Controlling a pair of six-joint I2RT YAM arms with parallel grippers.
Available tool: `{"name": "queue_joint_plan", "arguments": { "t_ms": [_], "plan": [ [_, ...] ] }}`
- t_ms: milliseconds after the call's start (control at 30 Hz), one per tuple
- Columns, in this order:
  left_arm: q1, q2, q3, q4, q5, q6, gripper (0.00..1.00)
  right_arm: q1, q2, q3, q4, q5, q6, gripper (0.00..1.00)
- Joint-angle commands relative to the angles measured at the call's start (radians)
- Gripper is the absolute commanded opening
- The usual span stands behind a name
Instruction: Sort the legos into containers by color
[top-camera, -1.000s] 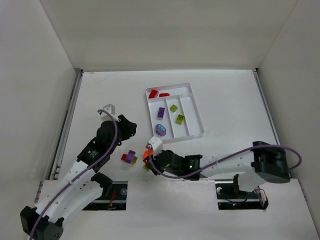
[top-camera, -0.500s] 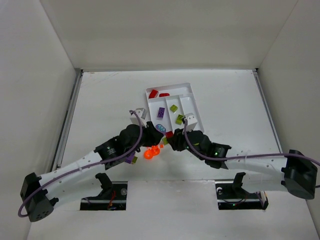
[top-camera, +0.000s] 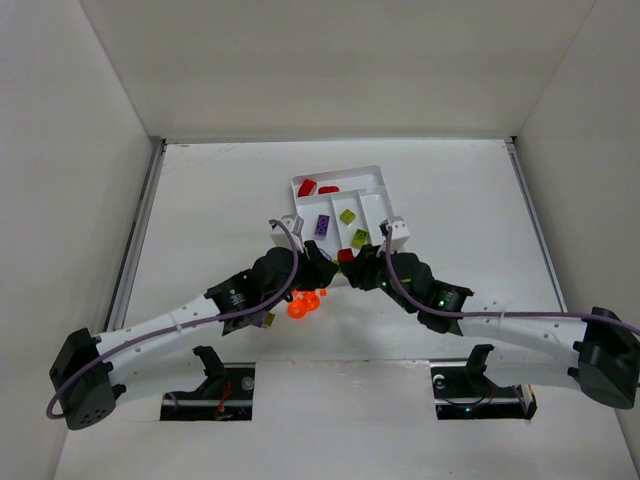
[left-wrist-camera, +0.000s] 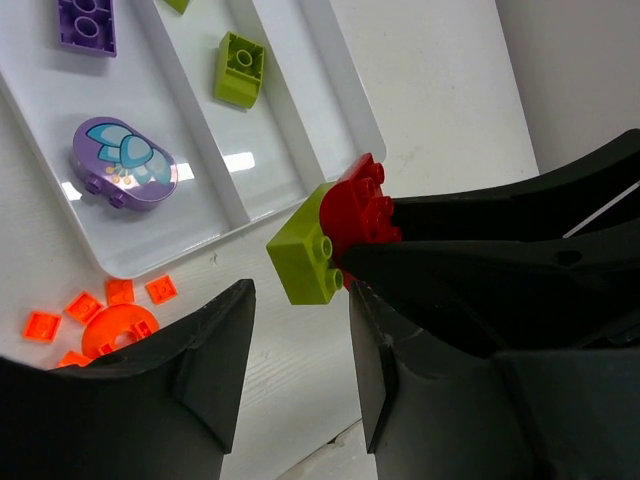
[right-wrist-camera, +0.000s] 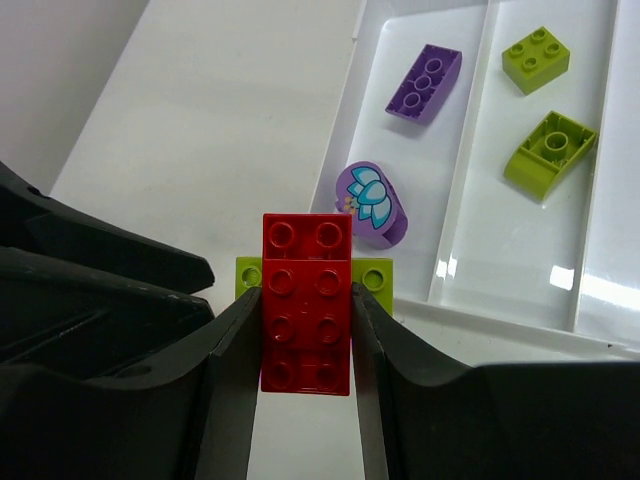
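My right gripper (right-wrist-camera: 306, 296) is shut on a red brick (right-wrist-camera: 306, 300), held flat by its long sides. A lime green brick (right-wrist-camera: 378, 275) clings crosswise under it, both ends sticking out. They hang just off the near end of the white tray (right-wrist-camera: 500, 318). My left gripper (left-wrist-camera: 300, 300) faces them, open, with the green brick (left-wrist-camera: 308, 258) just beyond its fingertips and the red brick (left-wrist-camera: 362, 212) behind. From above, the left gripper (top-camera: 322, 268) and right gripper (top-camera: 352, 262) meet tip to tip. The tray holds purple pieces (right-wrist-camera: 425, 82) and green bricks (right-wrist-camera: 550, 150).
Orange pieces (top-camera: 303, 303) lie on the table below the left gripper, with a purple and green brick (top-camera: 265, 319) further left. Two red bricks (top-camera: 307, 186) sit in the tray's crosswise section. A purple oval piece (left-wrist-camera: 123, 163) lies near the tray's (left-wrist-camera: 358, 95) close end.
The right gripper lifted the red and green bricks off the table towards the tray's near end. The left arm swung in from the left to face them.
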Motion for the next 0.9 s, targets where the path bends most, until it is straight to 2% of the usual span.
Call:
{"name": "queue_joint_plan", "arguments": {
  "t_ms": [0,133,467,633,867],
  "plan": [
    [0.006,0.016,0.000,0.093,-0.001,-0.049,0.41,-0.010,-0.015,-0.010,0.094,-0.017,0.027,0.26],
    [0.025,0.039,-0.026,0.164,0.039,-0.075,0.41,-0.012,-0.012,-0.020,0.120,-0.023,0.047,0.26],
    [0.068,0.051,-0.065,0.222,0.042,-0.116,0.37,-0.079,-0.067,-0.098,0.243,-0.095,0.164,0.26],
    [0.084,0.053,-0.075,0.226,0.045,-0.125,0.38,-0.121,-0.089,-0.115,0.255,-0.140,0.191,0.27],
    [0.080,0.091,-0.075,0.281,0.079,-0.139,0.42,-0.118,-0.061,-0.114,0.282,-0.157,0.205,0.27]
  ]
}}
